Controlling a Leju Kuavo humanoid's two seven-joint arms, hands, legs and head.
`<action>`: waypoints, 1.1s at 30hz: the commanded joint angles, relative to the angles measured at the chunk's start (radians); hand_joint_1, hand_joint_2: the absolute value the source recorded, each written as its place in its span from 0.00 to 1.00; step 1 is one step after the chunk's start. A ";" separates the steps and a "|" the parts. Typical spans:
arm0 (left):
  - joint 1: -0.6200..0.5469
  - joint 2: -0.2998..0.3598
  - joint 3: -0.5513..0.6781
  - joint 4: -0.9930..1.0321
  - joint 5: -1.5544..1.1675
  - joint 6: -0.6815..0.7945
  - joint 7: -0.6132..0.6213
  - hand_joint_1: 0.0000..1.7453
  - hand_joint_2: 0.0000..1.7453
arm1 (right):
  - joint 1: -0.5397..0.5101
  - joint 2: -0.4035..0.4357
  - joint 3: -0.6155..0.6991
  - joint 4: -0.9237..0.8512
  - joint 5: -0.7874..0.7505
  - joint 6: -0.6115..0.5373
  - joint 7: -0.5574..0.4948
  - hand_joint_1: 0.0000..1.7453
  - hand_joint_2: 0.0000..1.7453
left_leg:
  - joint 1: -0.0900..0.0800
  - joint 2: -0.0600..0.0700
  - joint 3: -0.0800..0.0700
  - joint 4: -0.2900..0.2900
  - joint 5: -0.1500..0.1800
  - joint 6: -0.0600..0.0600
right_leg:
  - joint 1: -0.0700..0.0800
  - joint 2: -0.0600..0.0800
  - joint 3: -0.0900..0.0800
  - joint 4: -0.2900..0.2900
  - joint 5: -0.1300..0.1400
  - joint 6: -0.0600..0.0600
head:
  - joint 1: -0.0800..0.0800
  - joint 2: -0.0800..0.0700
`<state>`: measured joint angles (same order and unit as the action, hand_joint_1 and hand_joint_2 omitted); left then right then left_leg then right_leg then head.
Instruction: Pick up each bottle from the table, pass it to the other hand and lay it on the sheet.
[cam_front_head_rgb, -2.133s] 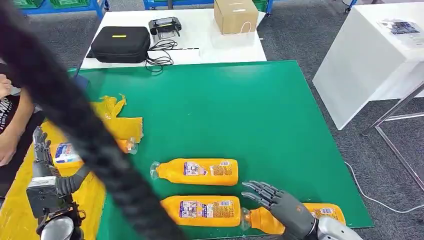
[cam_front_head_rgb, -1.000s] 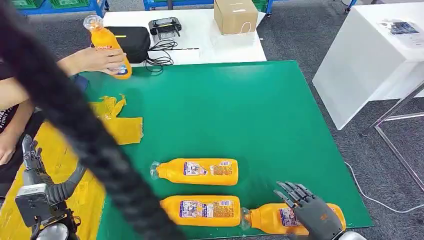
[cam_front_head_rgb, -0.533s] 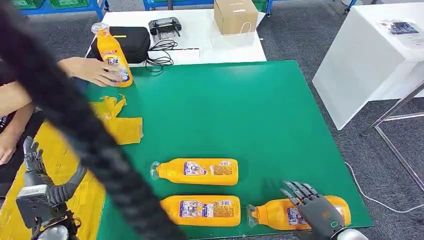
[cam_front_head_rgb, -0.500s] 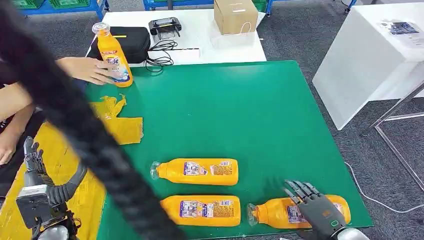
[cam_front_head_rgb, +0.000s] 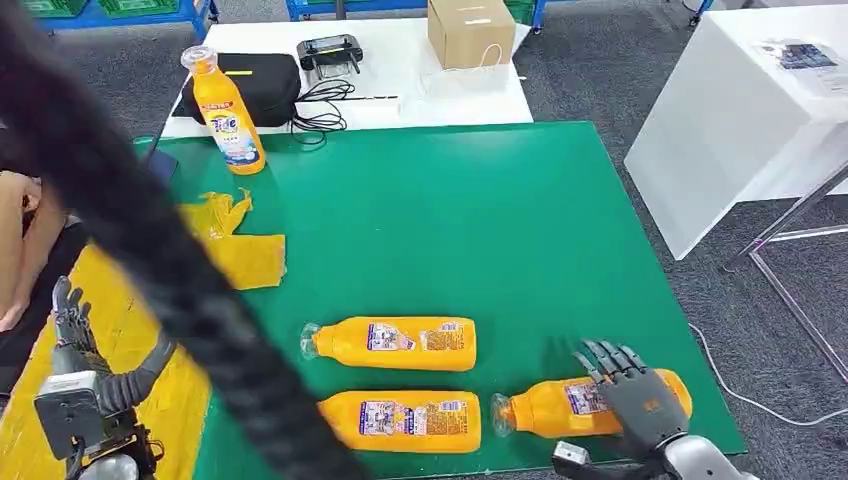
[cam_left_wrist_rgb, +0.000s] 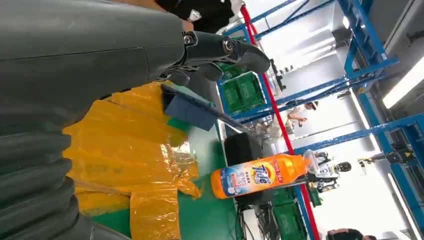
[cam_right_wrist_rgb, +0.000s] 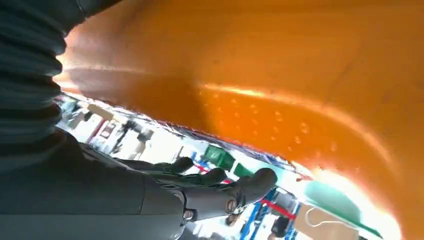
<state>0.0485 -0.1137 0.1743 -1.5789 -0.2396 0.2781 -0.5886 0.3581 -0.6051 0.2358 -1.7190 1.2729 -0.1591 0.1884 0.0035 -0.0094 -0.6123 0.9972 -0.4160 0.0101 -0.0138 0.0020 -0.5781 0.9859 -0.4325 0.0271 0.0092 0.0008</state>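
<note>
Head view, left to right: the left hand (cam_front_head_rgb: 68, 318) hovers with fingers spread, holding nothing, over the yellow sheet (cam_front_head_rgb: 128, 320), a "Tide"-labelled bottle (cam_front_head_rgb: 222, 112) stands upright, and the right hand (cam_front_head_rgb: 637, 392) rests fingers-apart on the rightmost lying bottle (cam_front_head_rgb: 545, 410).

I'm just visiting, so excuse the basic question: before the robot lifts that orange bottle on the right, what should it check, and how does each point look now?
1. Right robot hand over the lying orange plastic bottle: ok, its fingers lie across it.
2. Fingers closed around that bottle: cannot tell.
3. Left robot hand free to receive: ok, it holds nothing.
4. Crumpled yellow plastic sheet has room: ok.
5. Neighbouring lying orange bottle clear of the lift: not ok, very close to the cap.
</note>
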 joint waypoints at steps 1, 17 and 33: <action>0.005 -0.022 0.011 -0.001 0.004 -0.008 0.012 0.00 1.00 | -0.076 0.159 -0.105 0.142 0.063 0.023 -0.005 0.00 1.00 | 0.001 0.001 0.002 -0.001 0.000 0.000 | 0.001 0.000 0.002 -0.002 0.000 0.000 | 0.000 0.000; 0.005 -0.022 0.011 -0.001 0.004 -0.008 0.012 0.00 1.00 | -0.076 0.159 -0.105 0.142 0.063 0.023 -0.005 0.00 1.00 | 0.002 0.001 0.006 0.000 -0.002 0.000 | 0.002 0.000 0.008 -0.003 -0.001 -0.001 | 0.000 0.000; 0.007 -0.022 -0.001 -0.006 0.008 -0.015 0.012 0.00 1.00 | -0.146 0.167 -0.110 0.233 0.083 0.147 -0.031 0.98 1.00 | 0.001 0.000 0.005 -0.001 -0.001 0.000 | 0.002 0.000 0.006 -0.002 0.000 -0.001 | 0.000 0.000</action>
<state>0.0646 -0.1232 0.1747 -1.5938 -0.2361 0.2689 -0.5806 0.2513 -0.4708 0.1041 -1.5935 1.3787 -0.0324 0.1709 0.0035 -0.0099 -0.6103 0.9972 -0.4159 0.0102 -0.0138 0.0019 -0.5759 0.9859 -0.4325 0.0271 0.0092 0.0008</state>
